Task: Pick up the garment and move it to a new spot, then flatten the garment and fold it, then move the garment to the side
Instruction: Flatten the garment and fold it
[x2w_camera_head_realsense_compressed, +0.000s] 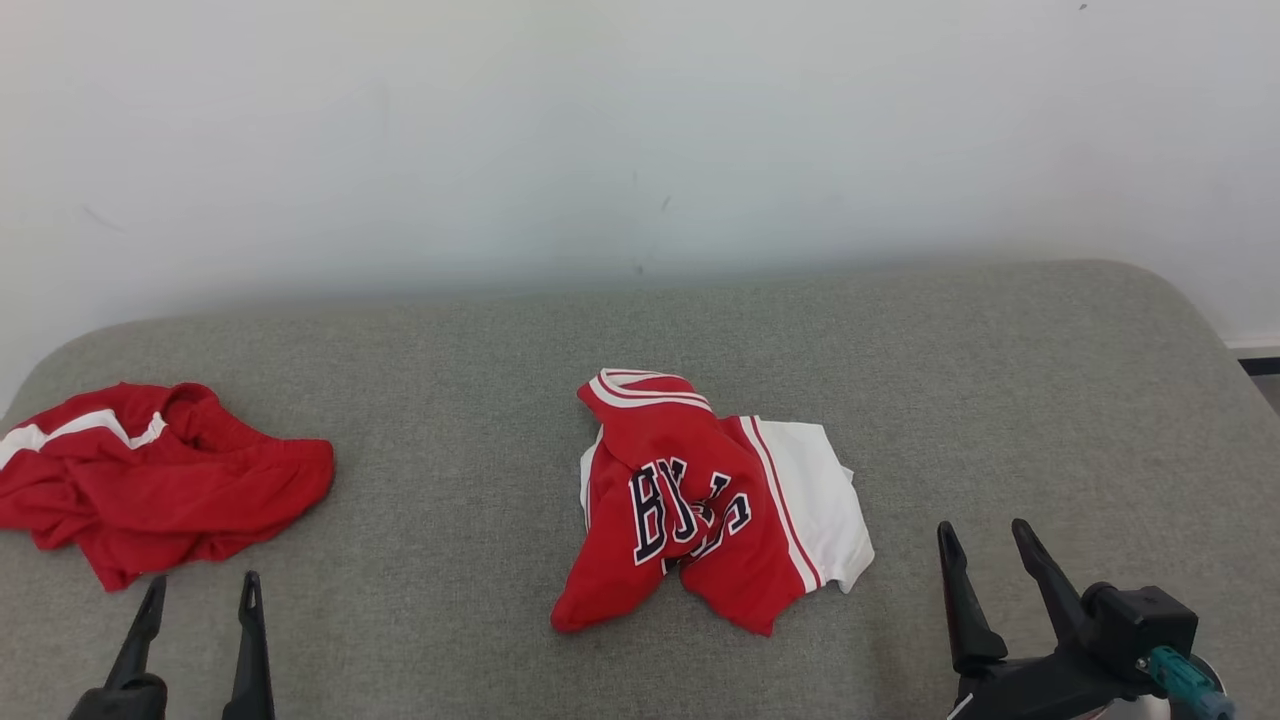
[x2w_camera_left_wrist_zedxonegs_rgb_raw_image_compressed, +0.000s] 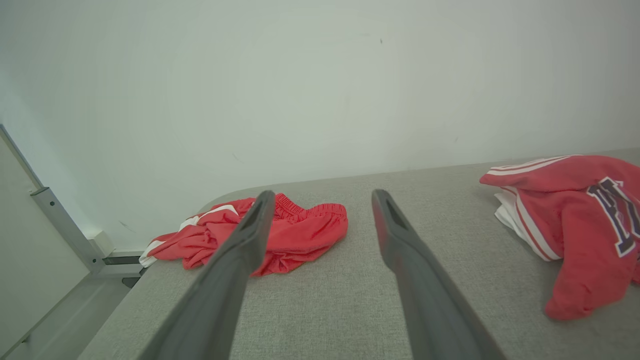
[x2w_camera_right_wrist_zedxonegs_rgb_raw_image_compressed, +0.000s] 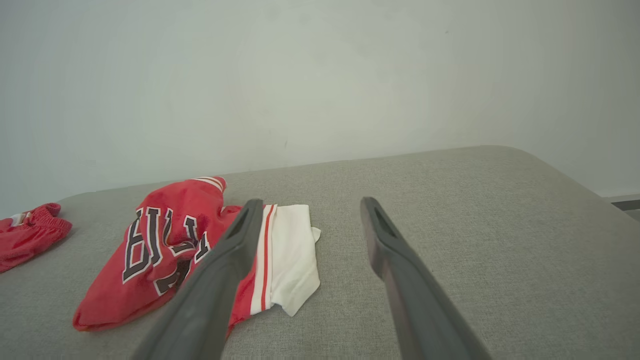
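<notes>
The red-and-white jersey (x2w_camera_head_realsense_compressed: 700, 500) is lying crumpled at the centre of the grey padded table (x2w_camera_head_realsense_compressed: 1000, 380). The left end effector (x2w_camera_head_realsense_compressed: 204, 580) and right end effector (x2w_camera_head_realsense_compressed: 982, 526) are hovering above the table's near side, both standing open and gripping nothing. Red shorts (x2w_camera_head_realsense_compressed: 160, 480) are lying bunched at the left end.

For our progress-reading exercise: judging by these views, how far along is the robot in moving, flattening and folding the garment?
Done: nothing visibly. The red-and-white jersey lies crumpled in the middle, the red shorts bunched at the left. In hand: nothing; the left gripper and right gripper are open, empty, short of both garments. Left: pick up, move, flatten, fold, set aside.
</notes>
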